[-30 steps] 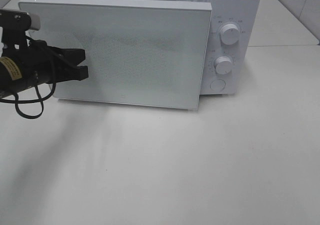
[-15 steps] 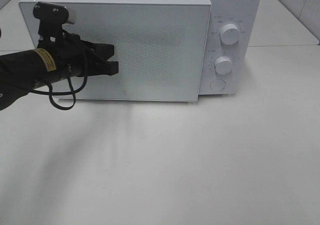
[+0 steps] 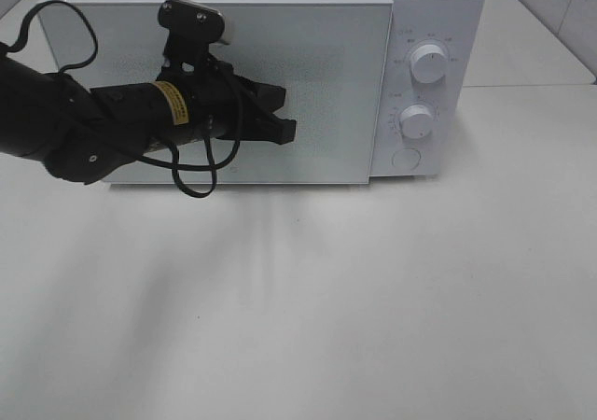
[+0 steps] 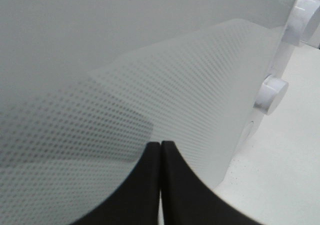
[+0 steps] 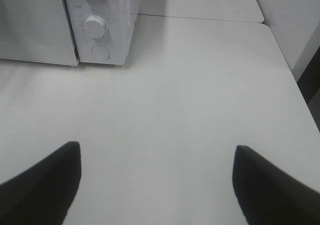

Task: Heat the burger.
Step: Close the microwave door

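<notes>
White microwave on the bench, with a dotted, frosted door. Print around the two dials and on the left arm's yellow label is too small to read. Left jaws are pressed together, tips at the door. Right jaws are spread above the bench. The burger shows in no view.

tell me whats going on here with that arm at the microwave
The left tool, shut, is pushing on the microwave door, which has swung from ajar to nearly closed over the last second. The right tool is open and empty above the table. The burger is out of sight.
</notes>
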Robot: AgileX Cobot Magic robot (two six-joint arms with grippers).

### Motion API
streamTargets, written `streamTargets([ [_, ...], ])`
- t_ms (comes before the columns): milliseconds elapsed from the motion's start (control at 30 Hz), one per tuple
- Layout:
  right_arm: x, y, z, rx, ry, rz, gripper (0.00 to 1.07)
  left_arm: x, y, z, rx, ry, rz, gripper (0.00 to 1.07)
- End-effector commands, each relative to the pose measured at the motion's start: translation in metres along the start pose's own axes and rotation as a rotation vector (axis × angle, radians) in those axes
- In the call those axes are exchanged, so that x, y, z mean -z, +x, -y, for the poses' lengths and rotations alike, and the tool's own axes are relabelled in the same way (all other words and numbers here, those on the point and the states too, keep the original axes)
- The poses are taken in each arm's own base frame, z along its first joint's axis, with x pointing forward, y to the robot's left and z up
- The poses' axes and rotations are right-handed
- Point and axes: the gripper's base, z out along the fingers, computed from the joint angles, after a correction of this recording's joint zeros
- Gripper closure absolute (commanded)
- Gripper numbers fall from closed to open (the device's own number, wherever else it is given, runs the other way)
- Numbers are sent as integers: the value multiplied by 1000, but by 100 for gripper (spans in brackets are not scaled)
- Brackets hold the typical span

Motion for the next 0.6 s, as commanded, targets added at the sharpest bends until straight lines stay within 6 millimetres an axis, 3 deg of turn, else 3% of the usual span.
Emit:
streamTargets([
  [33,4,2,0,-7,9,46,32,-9,-16,-13,73,-64,61,107],
  [267,4,2,0,-7,9,46,32,-36,-28,-5,65,-46,85,107],
  [433,4,2,0,-7,9,46,32,-41,-35,0,58,-36,97,107],
  [600,4,2,0,-7,9,46,32,-43,-50,26,74,23,137,107],
])
